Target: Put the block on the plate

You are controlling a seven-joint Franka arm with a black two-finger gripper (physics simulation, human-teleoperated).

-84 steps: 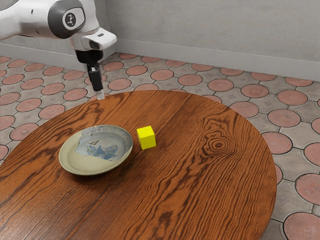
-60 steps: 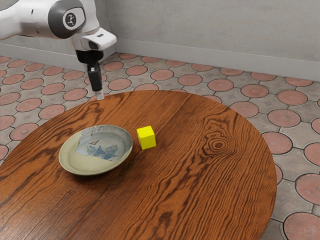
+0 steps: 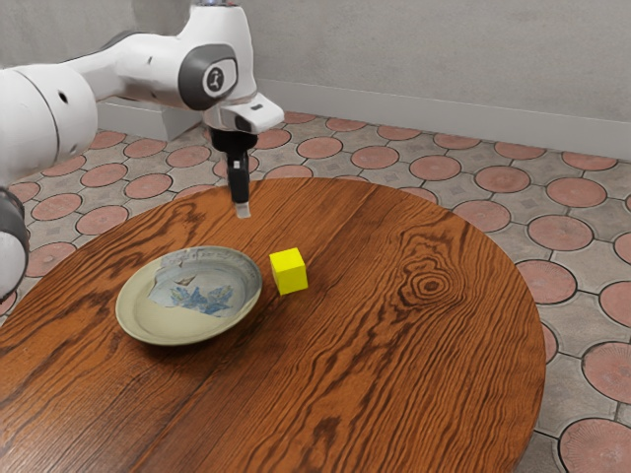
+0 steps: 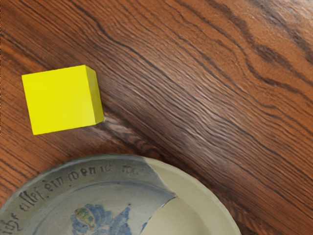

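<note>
The arm and its claw have moved toward the exterior view's right since the earlier frame, and the claw now hangs upright nearer the block. The block and the plate sit where they did.

The wrist view looks down on the block's flat yellow top and one of its sides. There, lettering can be seen running along the greyish part of the plate's border, too worn to read with certainty. Further in is a blue flower, with a plain cream area beside it. That view also gives a plain look at the strip of wood between block and plate: they are close, but apart.

The exterior view adds the claw itself, apart from the block, and the curved edge of the round wooden worktop. The claw is seen there from the side, so I cannot tell whether it is spread or pressed together. The block rests on the worktop just beside the plate, toward the exterior view's right. The plate's raised rim stands between the block and the plate's hollow.

Beyond the worktop lie a floor of reddish round tiles set in grey, a pale skirting board and a grey wall.
</note>
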